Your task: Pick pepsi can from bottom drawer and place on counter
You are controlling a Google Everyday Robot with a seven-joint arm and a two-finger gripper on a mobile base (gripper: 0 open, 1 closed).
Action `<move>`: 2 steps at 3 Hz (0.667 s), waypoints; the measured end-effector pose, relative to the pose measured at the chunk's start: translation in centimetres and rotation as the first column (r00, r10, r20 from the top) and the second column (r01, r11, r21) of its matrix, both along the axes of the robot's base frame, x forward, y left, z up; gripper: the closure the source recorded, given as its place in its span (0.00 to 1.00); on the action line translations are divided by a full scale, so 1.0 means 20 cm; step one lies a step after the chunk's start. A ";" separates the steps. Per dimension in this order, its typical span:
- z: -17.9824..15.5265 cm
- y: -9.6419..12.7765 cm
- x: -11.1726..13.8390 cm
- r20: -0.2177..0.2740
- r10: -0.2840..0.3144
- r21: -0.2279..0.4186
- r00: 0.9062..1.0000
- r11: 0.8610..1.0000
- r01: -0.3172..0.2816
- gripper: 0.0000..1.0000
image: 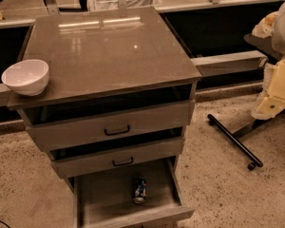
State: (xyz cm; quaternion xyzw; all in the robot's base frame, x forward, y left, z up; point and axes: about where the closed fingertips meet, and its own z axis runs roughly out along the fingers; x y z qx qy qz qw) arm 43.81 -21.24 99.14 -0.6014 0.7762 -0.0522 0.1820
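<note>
The pepsi can [139, 190], dark blue with silver ends, rests on the bare floor of the open bottom drawer [102, 198], right of its middle. The counter [104, 46] is the glossy grey-brown slab on top of the cabinet. My gripper [274, 96] shows as cream and white arm parts at the right edge of the view. It hangs above the floor, well to the right of the cabinet and far from the can, and holds nothing that I can see.
A white bowl [26, 76] sits on the counter's front left corner. Two upper drawers with black bar handles [117, 130] are slightly open above the bottom drawer. A black wheeled leg [235, 141] lies on the speckled floor at right, below a dark tabletop [259, 39].
</note>
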 end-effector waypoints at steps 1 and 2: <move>0.02 0.00 0.00 0.007 -0.005 0.005 1.000 1.000 0.005 0.00; -0.13 0.05 -0.02 -0.072 0.045 0.049 0.996 0.998 -0.042 0.00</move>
